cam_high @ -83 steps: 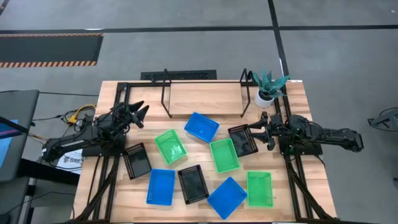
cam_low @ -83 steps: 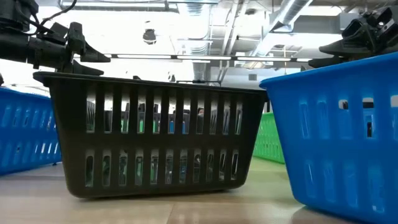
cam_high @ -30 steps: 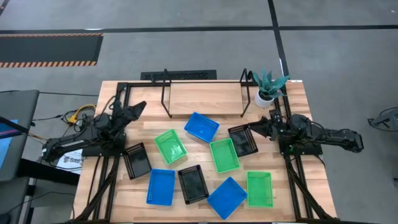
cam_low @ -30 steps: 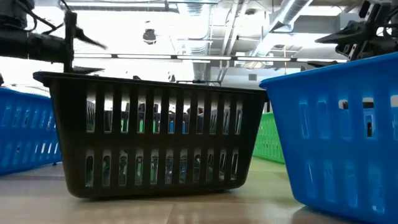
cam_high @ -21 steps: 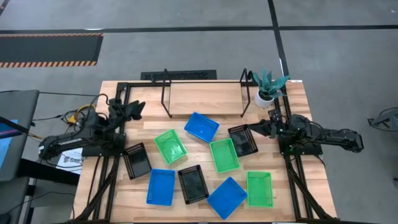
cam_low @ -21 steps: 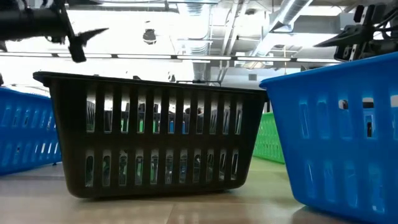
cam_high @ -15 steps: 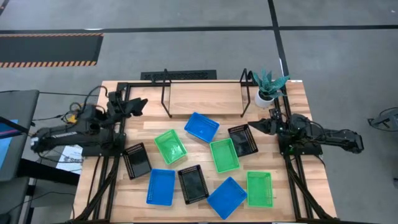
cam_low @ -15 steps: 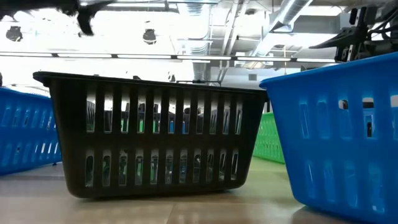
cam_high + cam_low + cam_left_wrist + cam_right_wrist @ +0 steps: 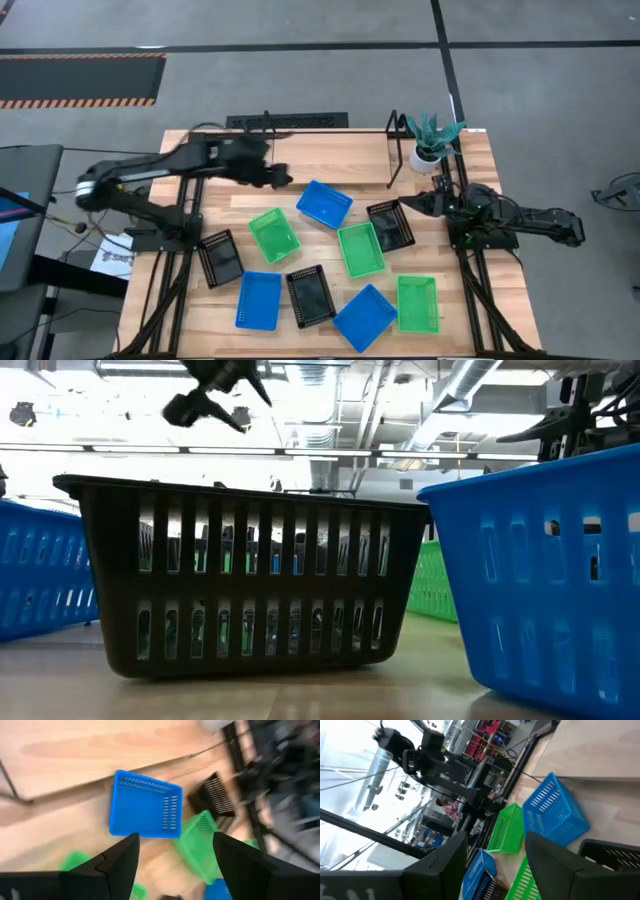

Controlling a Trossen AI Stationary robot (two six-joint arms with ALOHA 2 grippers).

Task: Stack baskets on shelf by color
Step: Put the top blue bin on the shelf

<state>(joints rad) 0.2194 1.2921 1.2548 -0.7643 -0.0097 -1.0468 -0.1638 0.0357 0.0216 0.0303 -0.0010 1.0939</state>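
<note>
The broad light-wood tabletop [image 9: 480,190] shows a smooth, planked grain, and the low pale-wood shelf plank [image 9: 330,158] on thin black metal wire legs [image 9: 267,160] looks equally matt. The slotted black plastic basket [image 9: 240,580] has a dull sheen; the slotted blue plastic basket [image 9: 540,580] looks slightly glossier. The small white plant pot [image 9: 427,156] looks smooth

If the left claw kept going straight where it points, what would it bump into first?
Probably the blue basket lying just in front of the shelf: the open left gripper points toward it with nothing between, though its height above is unclear.
</note>
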